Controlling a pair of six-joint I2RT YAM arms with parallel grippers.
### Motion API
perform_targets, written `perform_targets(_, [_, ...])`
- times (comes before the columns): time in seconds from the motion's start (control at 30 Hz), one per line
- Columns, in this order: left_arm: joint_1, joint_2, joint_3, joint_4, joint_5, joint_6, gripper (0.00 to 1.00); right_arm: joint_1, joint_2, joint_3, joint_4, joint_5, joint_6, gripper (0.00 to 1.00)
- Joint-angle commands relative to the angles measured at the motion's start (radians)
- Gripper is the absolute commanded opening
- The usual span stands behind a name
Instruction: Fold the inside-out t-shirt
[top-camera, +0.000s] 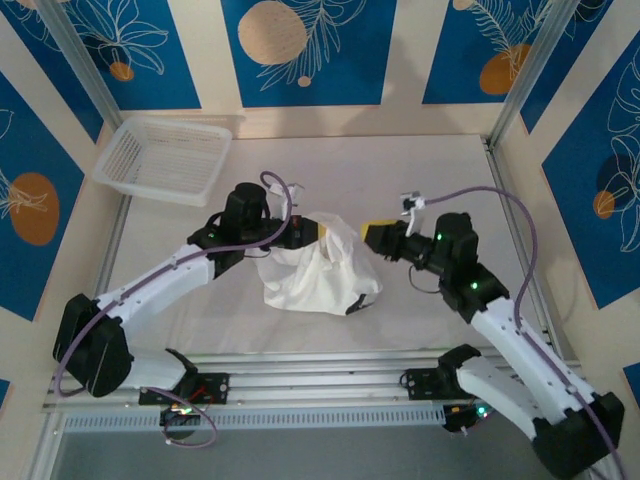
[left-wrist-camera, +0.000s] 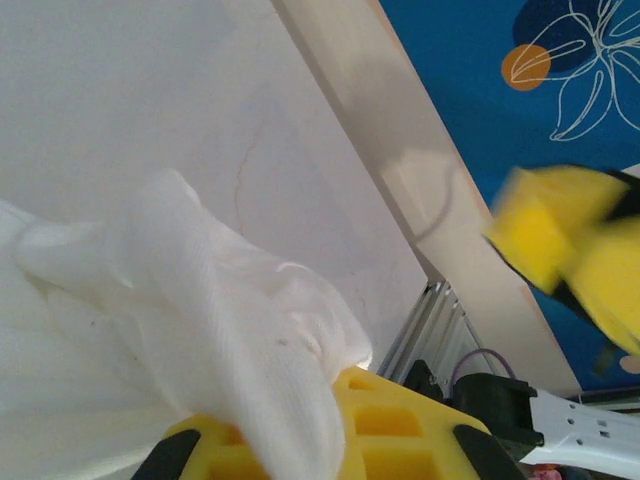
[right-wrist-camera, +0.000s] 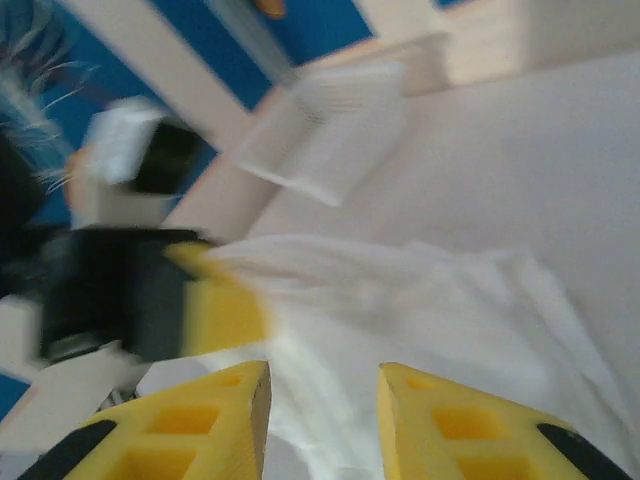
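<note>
Yellow plastic fingers (left-wrist-camera: 400, 430) of the left gripper (top-camera: 298, 232) are pressed together on a bunched fold of the plain white, thin cotton inside-out t-shirt (top-camera: 320, 265), pinching it above the pale tabletop (top-camera: 440, 170). The cloth rises to a peak at that grip, and the rest of it sags in a crumpled heap at the middle of the tabletop, between the two arms. Opposite, the matching yellow fingers (right-wrist-camera: 200, 420) of the right gripper (right-wrist-camera: 322, 378) are spread apart with nothing between them, pointed at the shirt's near side and just beside it in the overhead view. A white plastic mesh basket (top-camera: 165, 158) sits well apart at the far left corner, against blue panels printed with leaves.

Judged from the heap, folding proper has not begun: this looks like the step of picking the garment up and opening it out, with one hold secured and a second being sought. The next move calls for the right gripper to find a distinct edge or corner, then for both arms to draw apart and spread the shirt flat. Seizing several layers at once would leave it bunched.
</note>
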Motion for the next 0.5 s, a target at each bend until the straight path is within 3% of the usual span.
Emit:
perform_targets(0.0, [0.007,0.013,0.041,0.029,0.041,-0.021,0.0,0.21,0.059,-0.029,0.033,0.307,-0.259,0.42])
perform_targets(0.07, [0.007,0.015,0.046,0.033,0.05,-0.024,0.0,0.316,0.129,-0.044,0.125,0.543,-0.423,0.54])
perform_targets(0.13, [0.007,0.01,0.051,0.026,0.057,-0.02,0.0,0.348,0.227,-0.083,0.314,0.707,-0.585,0.61])
perform_targets(0.23, [0.007,-0.008,0.054,-0.015,0.038,0.003,0.0,0.323,0.363,-0.053,0.419,0.804,-0.686,0.59])
perform_targets(0.3, [0.008,-0.022,0.053,-0.028,0.025,0.01,0.0,0.309,0.41,-0.019,0.384,0.734,-0.698,0.5])
perform_targets(0.37, [0.008,-0.03,0.054,-0.034,0.023,0.016,0.0,0.306,0.413,-0.002,0.354,0.633,-0.656,0.09])
perform_targets(0.4, [0.009,-0.033,0.059,-0.058,0.009,0.029,0.0,0.3,0.394,-0.001,0.336,0.551,-0.61,0.0])
perform_targets(0.47, [0.019,-0.036,0.08,-0.152,-0.057,0.08,0.0,0.262,0.335,-0.009,0.304,0.244,-0.509,0.0])
